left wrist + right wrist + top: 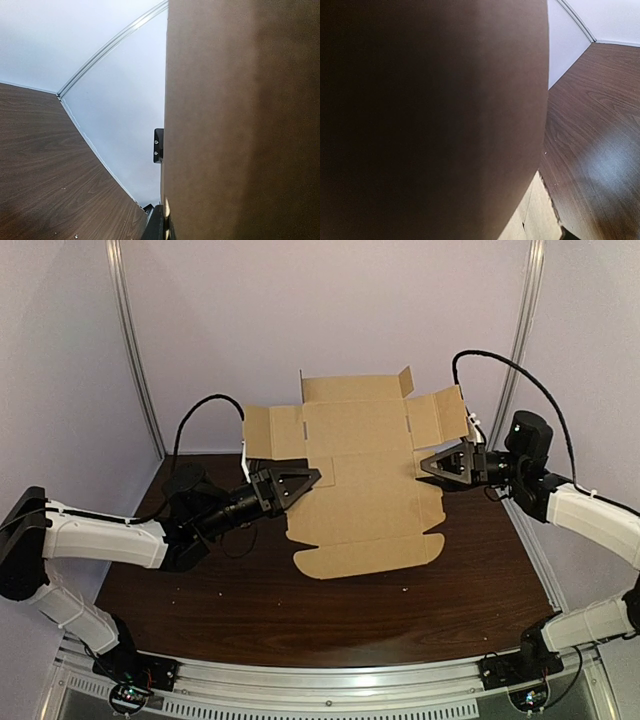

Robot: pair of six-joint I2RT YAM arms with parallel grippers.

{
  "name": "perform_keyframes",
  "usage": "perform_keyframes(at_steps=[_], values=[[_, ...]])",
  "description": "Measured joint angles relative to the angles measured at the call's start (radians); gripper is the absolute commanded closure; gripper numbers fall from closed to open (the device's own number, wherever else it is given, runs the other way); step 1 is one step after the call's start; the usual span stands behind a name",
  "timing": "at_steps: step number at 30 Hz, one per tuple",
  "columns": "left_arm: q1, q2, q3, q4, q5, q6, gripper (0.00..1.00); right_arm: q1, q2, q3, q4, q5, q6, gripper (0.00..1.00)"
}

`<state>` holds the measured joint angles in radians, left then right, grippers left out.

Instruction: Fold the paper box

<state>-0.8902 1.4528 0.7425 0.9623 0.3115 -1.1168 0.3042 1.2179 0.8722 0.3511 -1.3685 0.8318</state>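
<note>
The paper box (365, 490) is a flat brown cardboard blank. It is held up off the table between my two grippers, open and roughly flat. My left gripper (312, 477) is shut on the blank's left edge near the fold. My right gripper (422, 466) pinches the right edge at about the same height. In the left wrist view the cardboard (240, 125) fills the right side, with one black finger (158, 145) against its face. Cardboard (420, 110) covers most of the right wrist view and hides those fingers.
The dark wood table (200, 590) is enclosed by pale walls with metal posts at the left (135, 350) and right (525, 320). A metal rail (330, 680) carrying the arm bases runs along the near edge.
</note>
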Motion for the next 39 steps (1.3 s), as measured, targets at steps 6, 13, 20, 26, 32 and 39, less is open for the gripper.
perform_keyframes(at_steps=[6, 13, 20, 26, 32, 39], values=[[-0.001, 0.003, 0.004, 0.0, 0.022, -0.001, 1.0, 0.014, 0.005, 0.004, -0.05, 0.004, -0.046, 0.48], [-0.001, 0.006, 0.004, 0.001, 0.027, -0.001, 1.0, 0.014, 0.015, 0.025, -0.166, 0.034, -0.145, 0.79], [-0.001, 0.006, 0.004, -0.045, 0.017, 0.037, 0.81, 0.002, 0.009, 0.094, -0.495, 0.164, -0.413, 0.96], [-0.001, -0.036, 0.005, -0.241, 0.006, 0.13, 0.52, 0.002, 0.008, 0.098, -0.612, 0.218, -0.522, 1.0], [-0.001, -0.264, 0.092, -0.887, -0.086, 0.417, 0.42, 0.001, 0.007, 0.145, -0.809, 0.272, -0.75, 1.0], [0.027, -0.412, 0.346, -1.47, -0.237, 0.755, 0.37, 0.032, 0.06, 0.245, -1.13, 0.322, -1.111, 1.0]])
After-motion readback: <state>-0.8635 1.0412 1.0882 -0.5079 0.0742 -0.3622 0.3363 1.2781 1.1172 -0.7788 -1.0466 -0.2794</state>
